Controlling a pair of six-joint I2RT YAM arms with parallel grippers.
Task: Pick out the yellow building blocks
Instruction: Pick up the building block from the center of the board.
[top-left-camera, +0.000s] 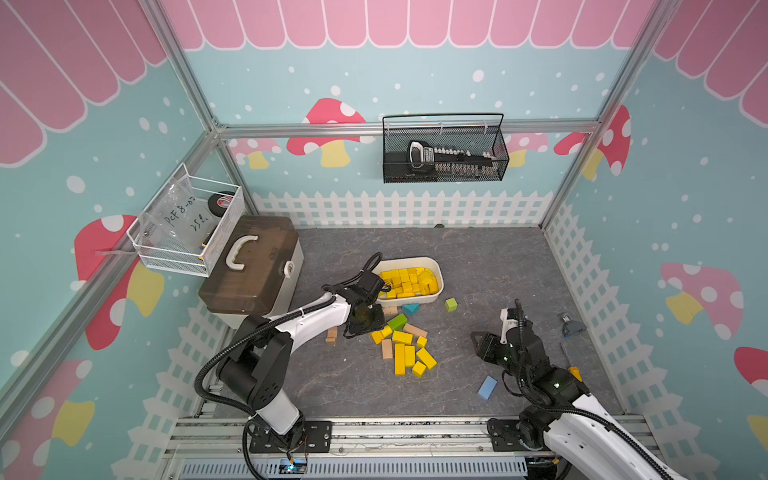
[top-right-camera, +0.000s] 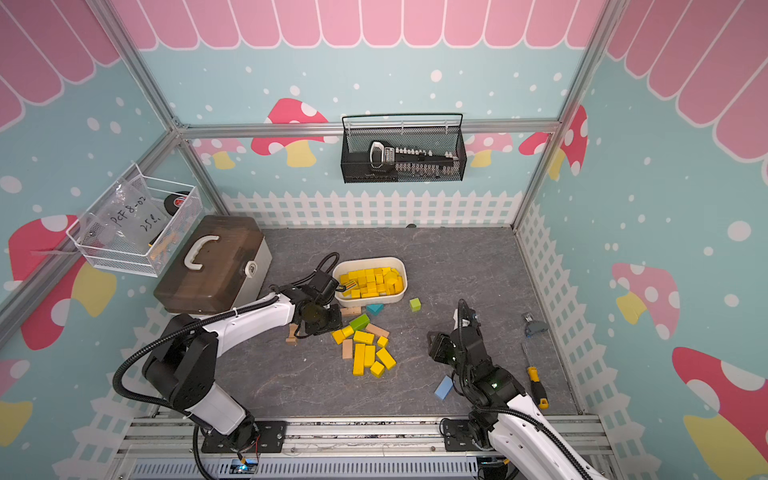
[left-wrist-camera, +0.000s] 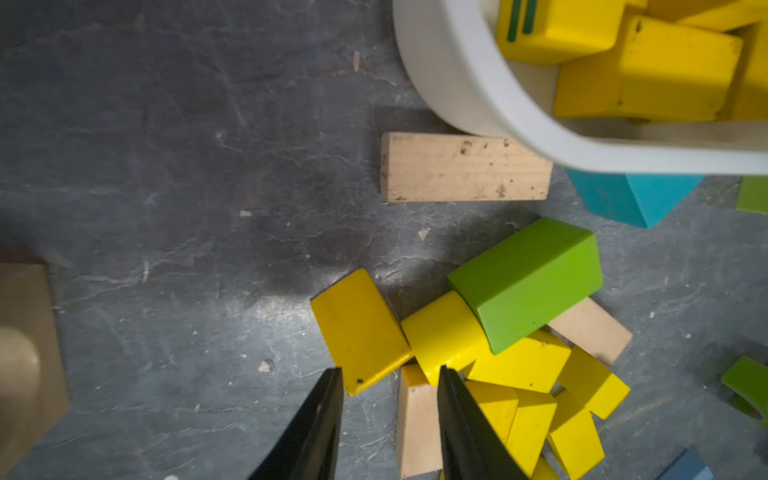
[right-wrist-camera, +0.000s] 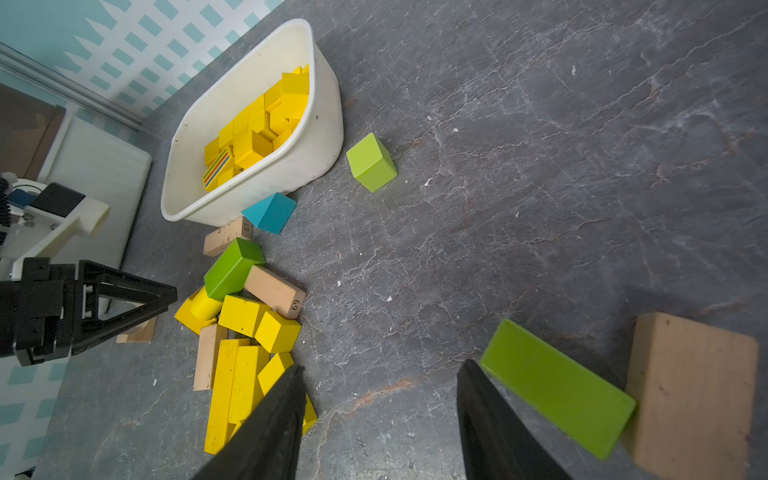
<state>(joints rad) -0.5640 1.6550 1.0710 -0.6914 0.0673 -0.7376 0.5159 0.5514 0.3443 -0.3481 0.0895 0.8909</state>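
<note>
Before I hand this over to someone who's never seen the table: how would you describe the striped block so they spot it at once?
Find the white tub on the grey table, filled with yellow blocks. Look at its end nearest the brown-lidded box. The striped block lies there, the only yellow one with coloured stripes on its face.

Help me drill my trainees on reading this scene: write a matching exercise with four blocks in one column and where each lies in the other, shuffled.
Things
1. striped yellow block
2. teal wedge
3. green brick
4. light blue block

Places
A. lying alone on the table, apart from the others
B. inside the white tub
C. resting beside loose yellow blocks
D. outside the tub, right beside its wall

Pairs: 1-B, 2-D, 3-C, 4-A
</note>
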